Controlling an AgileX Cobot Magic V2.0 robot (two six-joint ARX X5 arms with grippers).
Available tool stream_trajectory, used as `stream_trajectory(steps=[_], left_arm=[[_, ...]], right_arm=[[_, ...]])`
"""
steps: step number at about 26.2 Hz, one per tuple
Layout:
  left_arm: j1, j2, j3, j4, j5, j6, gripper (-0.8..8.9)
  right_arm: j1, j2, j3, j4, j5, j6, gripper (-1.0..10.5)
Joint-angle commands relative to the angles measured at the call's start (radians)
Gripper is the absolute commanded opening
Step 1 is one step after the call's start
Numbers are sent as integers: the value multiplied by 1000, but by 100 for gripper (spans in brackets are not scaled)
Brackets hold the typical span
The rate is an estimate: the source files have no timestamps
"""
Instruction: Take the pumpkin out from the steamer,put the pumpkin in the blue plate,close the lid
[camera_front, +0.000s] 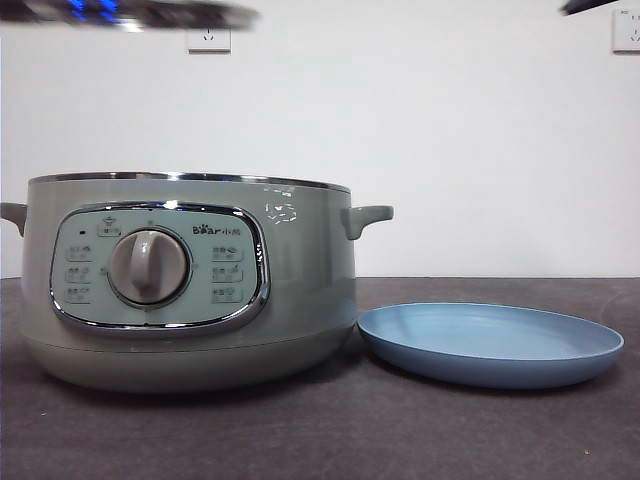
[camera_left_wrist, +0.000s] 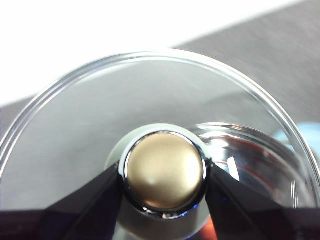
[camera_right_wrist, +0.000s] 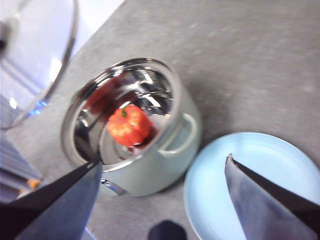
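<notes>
The steamer (camera_front: 185, 285) is sitting uncovered on the dark desk (camera_front: 330, 430), its control panel and dial facing the front camera. The blue plate (camera_front: 490, 345) is lying just beside it on the side of the pot's visible handle, nearly touching its base. The pumpkin (camera_right_wrist: 129, 125) is resting inside the steamer's shiny inner bowl, orange-red with a bit of green stem showing, seen from above by the right wrist camera.

The left claw (camera_left_wrist: 165, 175) is gripping the lid (camera_left_wrist: 90, 145) by its knob, one black jaw pressed against each side, and is holding the glass lid up in the air; in the front view its rim is showing as a blurred streak at the top corner above the steamer. The right claw (camera_right_wrist: 162, 167) is hanging high over the pot and the plate with its jaws spread wide, holding nothing
</notes>
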Motion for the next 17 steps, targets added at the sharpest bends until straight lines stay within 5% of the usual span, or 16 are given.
stream_trajectory(steps=[1,8,17], left_arm=[[-4,-69,9,12,-56,12,-9],[-4,-170,10,-85,-215,23,-9],[-4,-206,11,-198,-419,66,-9]], right_arm=[[69,57,5,51,9,35,422],[245,249,115,72,99,41,536],[468,543,429,-47,256,-19,540]])
